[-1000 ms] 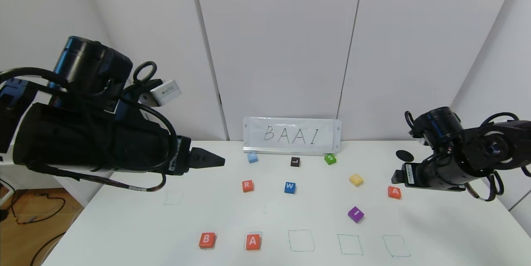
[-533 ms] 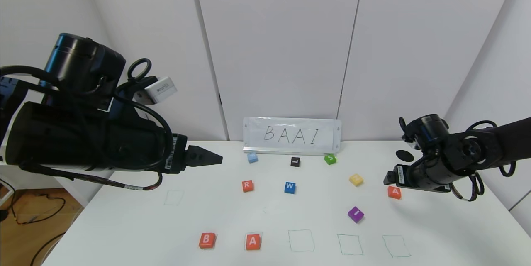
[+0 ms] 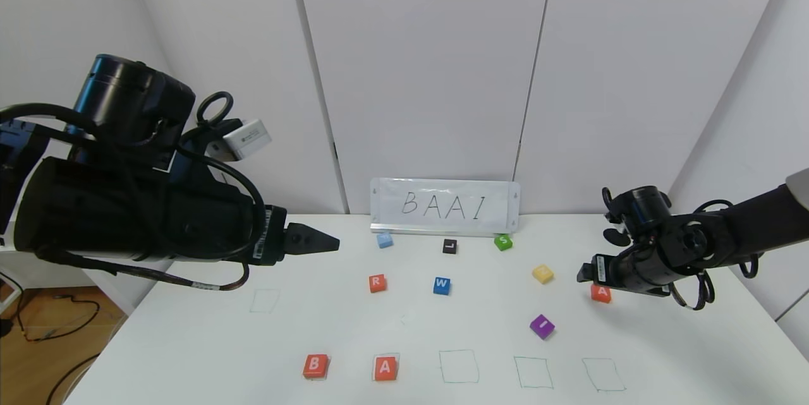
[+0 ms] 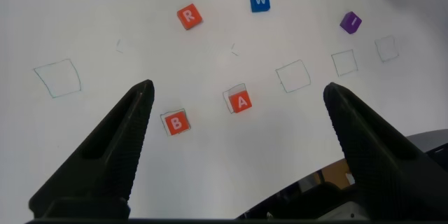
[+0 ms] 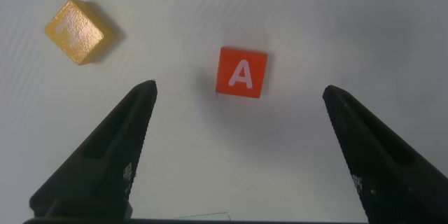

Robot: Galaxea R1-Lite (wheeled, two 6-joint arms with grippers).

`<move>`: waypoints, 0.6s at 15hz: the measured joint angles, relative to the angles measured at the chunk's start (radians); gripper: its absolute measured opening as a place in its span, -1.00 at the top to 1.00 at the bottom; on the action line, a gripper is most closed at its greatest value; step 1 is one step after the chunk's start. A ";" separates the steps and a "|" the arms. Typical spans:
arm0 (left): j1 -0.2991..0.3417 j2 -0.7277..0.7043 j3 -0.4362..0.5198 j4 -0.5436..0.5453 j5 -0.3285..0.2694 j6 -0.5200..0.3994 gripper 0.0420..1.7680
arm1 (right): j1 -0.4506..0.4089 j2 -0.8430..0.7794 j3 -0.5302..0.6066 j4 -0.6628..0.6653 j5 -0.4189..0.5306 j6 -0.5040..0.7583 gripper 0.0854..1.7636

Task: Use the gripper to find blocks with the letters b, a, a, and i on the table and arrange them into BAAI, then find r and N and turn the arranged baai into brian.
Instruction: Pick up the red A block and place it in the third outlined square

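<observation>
- Head view: on the surface (image 3: pixel 189 354) I log B (image 3: pixel 315 366) and the first A (image 3: pixel 385 368) seated side by side in the near row, with three drawn squares bare to their right. The second A (image 3: pixel 601 293) lies far right, the purple I (image 3: pixel 541 326) between it and the row, and R (image 3: pixel 377 282) mid-surface beside a blue W (image 3: pixel 442 285). My right pincer (image 3: pixel 584 272) has advanced leftward and dropped over the last second, and now hangs over the second A, partly covering it. My left pincer (image 3: pixel 316 242) is raised at the left and has barely shifted. I judge the third letter's pickup is under way.
- Left wrist view: left pincer (image 4: pixel 238 112) is spread wide and empty, well above B (image 4: pixel 176 122) and A (image 4: pixel 240 101). R (image 4: pixel 187 16) and I (image 4: pixel 351 22) sit farther out.
- Right wrist view: right pincer (image 5: pixel 241 112) is spread wide and grips nothing. The second A (image 5: pixel 241 72) lies on the surface between the fingers' line, ahead of the tips, and a yellow block (image 5: pixel 74 31) lies off to one side. I judge a further descent is needed before closing.
</observation>
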 joint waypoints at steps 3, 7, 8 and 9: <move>-0.001 0.003 0.000 0.000 0.000 0.000 -0.94 | 0.000 0.020 -0.003 -0.002 -0.008 -0.001 -0.94; -0.001 0.005 0.000 0.000 0.001 0.000 -0.94 | -0.001 0.055 -0.014 -0.039 -0.013 -0.001 -0.94; -0.001 0.005 0.000 0.000 0.001 0.000 -0.94 | -0.002 0.062 -0.015 -0.041 -0.013 -0.001 -0.94; -0.001 0.004 0.000 0.000 0.001 0.000 -0.94 | -0.002 0.067 -0.016 -0.045 -0.013 -0.001 -0.94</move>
